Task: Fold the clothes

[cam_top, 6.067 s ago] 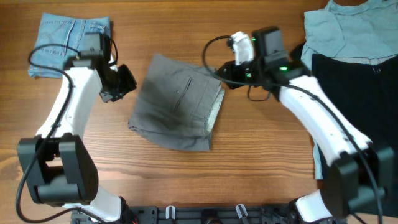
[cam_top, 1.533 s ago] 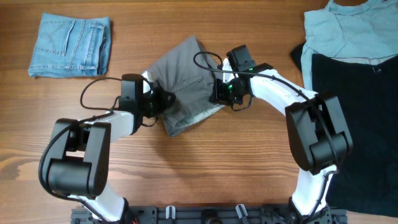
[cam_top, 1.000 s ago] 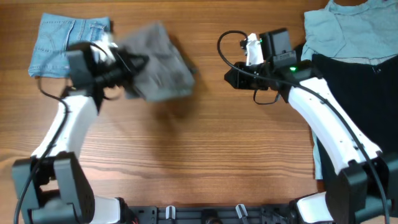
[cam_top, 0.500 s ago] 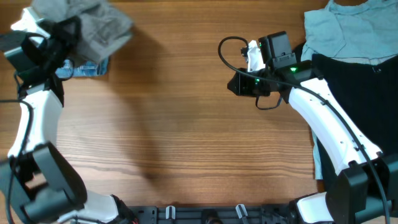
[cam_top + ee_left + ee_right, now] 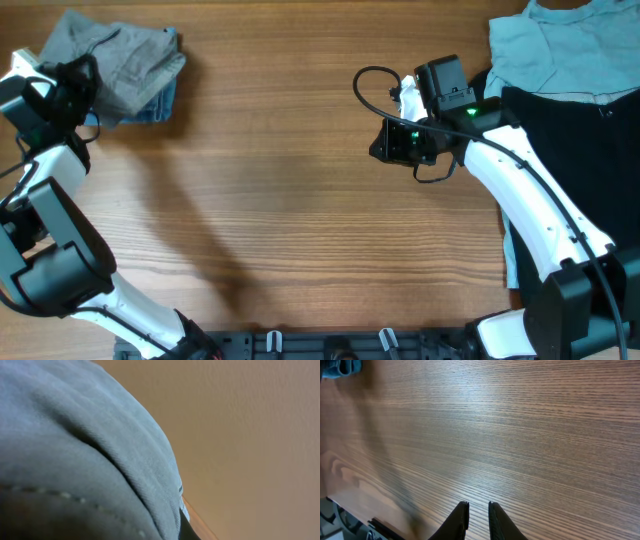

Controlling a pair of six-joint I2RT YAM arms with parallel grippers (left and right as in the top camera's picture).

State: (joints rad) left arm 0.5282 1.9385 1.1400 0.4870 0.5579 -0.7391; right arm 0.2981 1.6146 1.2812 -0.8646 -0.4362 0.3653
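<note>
Two grippers noted. Left gripper [image 5: 72, 80], far-left top of wooden table [image 5: 280, 220]: clamped shut on edge of grey-khaki shorts [image 5: 125, 60], bunched atop folded denim [image 5: 160, 108]; wrist view filled with grey cloth. Right gripper [image 5: 385, 145], mid-table: fingers nearly together, nothing between, above bare wood. Teal shirt [image 5: 560, 50], black garment [image 5: 570, 170] heaped far right.

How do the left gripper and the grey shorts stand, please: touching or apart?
Touching. Overhead, the left gripper is shut on the edge of the grey shorts; grey cloth fills its wrist view.
</note>
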